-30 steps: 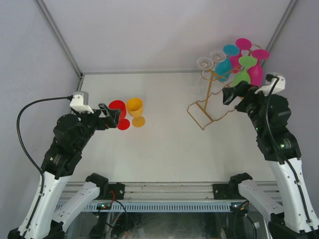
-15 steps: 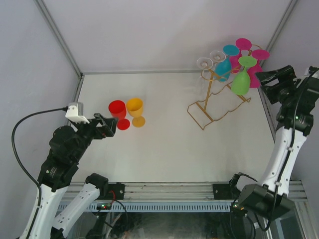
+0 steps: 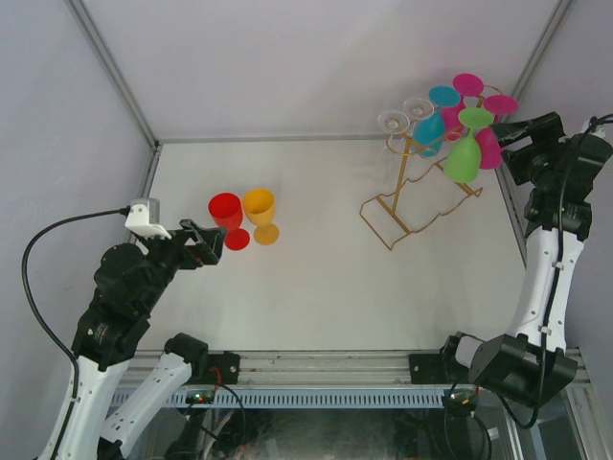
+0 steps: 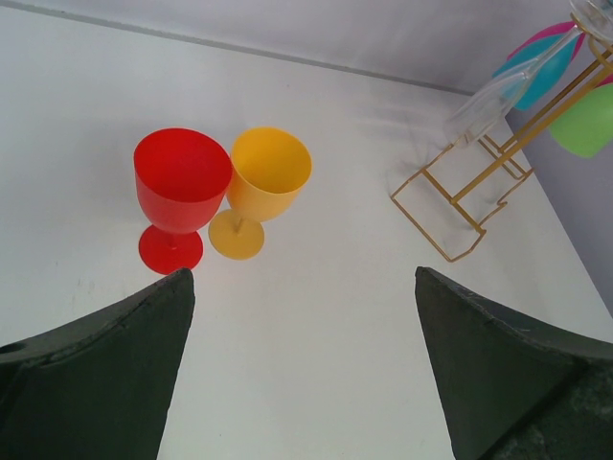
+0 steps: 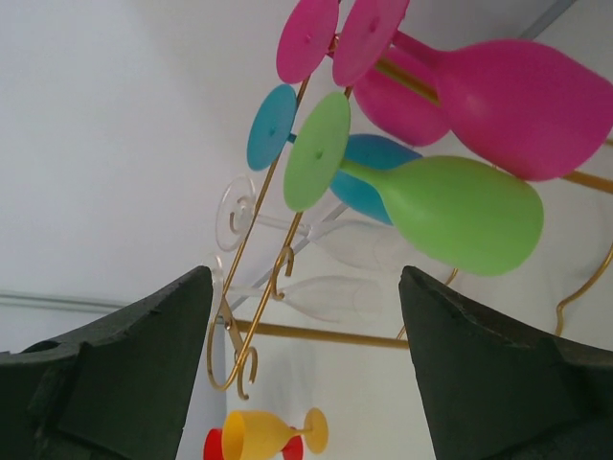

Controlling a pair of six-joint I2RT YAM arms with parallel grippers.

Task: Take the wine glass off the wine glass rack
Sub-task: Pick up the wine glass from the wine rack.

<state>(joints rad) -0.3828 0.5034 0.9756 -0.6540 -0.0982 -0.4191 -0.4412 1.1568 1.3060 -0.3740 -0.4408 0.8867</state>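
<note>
Overhead view of a white table [image 3: 316,287] with two robot arms at its near edge. At the far right corner stands the wine glass rack [image 3: 399,187], a thin gold wire frame. Glasses hang from its upper arms by their feet, bowls tilted downward: a green wine glass [image 3: 463,158] nearest the front, two pink glasses [image 3: 492,144] behind it, a teal glass [image 3: 429,129], and two clear glasses [image 3: 402,119] to the left.

The right gripper [image 3: 514,134] is raised level with this cluster, just beside the pink glasses. In its wrist view the dark fingers are spread wide with nothing between them, and the green glass hangs ahead of them and apart from them.

On the left side of the table a red goblet [image 3: 226,211] and a yellow goblet [image 3: 259,206] stand upright, bowls touching. The left gripper [image 3: 206,240] hovers near the red one – its claw is spread too and holds nothing
</note>
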